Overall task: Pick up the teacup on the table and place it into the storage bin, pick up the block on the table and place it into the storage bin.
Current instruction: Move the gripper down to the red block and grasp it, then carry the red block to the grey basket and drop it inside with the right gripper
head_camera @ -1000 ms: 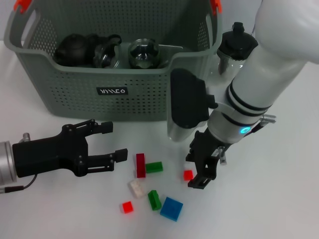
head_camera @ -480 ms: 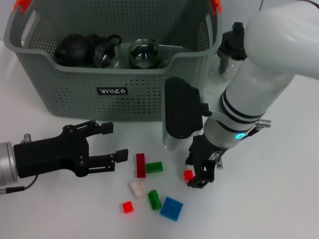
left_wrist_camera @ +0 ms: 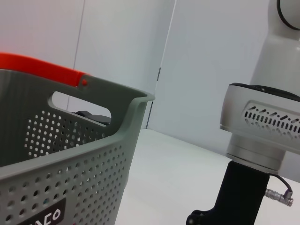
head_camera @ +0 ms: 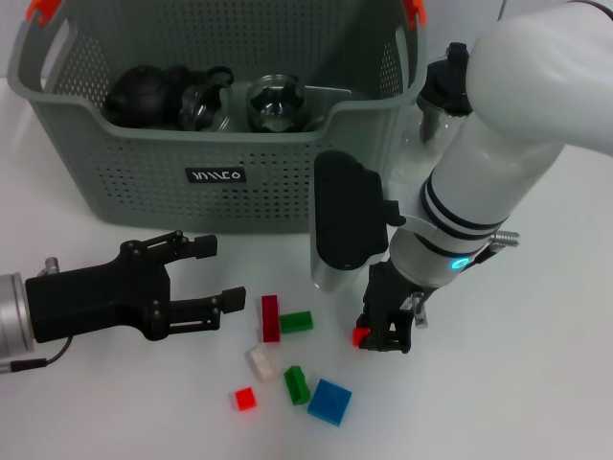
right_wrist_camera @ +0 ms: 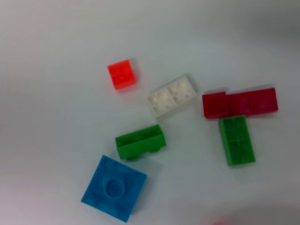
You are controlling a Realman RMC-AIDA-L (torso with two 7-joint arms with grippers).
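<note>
Right gripper (head_camera: 375, 335) lowered onto small red block (head_camera: 359, 336), jaws closing on it; scattered blocks just left. Left gripper (head_camera: 213, 275) spread, idle before storage bin (head_camera: 144, 172).

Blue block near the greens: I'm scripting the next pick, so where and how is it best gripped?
Probably from straight above, fingers closing on two opposite side walls of the blue block. It lies flat, square and low; the green block crowds one edge, so take the free sides.
</note>
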